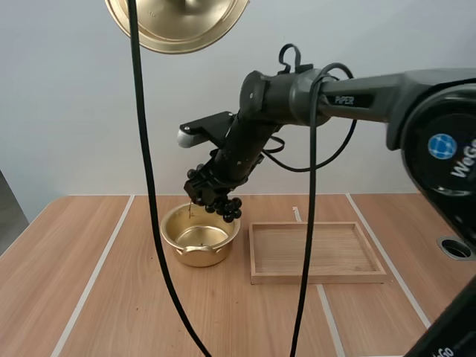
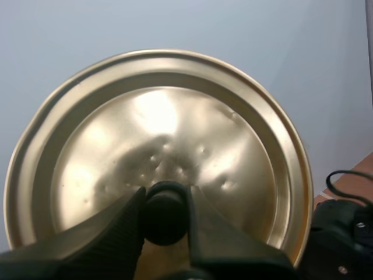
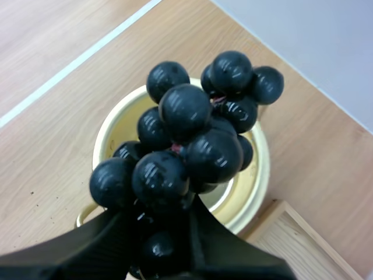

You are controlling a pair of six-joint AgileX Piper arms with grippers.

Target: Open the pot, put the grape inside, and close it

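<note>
The open gold pot stands on the table, left of the wooden tray. My right gripper hangs just above the pot's far rim, shut on a bunch of dark grapes. In the right wrist view the grapes are pinched between the fingers, directly over the pot. The gold lid is held high up near the high camera. In the left wrist view my left gripper is shut on the lid's black knob, with the lid tilted on edge.
A shallow wooden tray lies right of the pot. White tape lines run across the wooden table.
</note>
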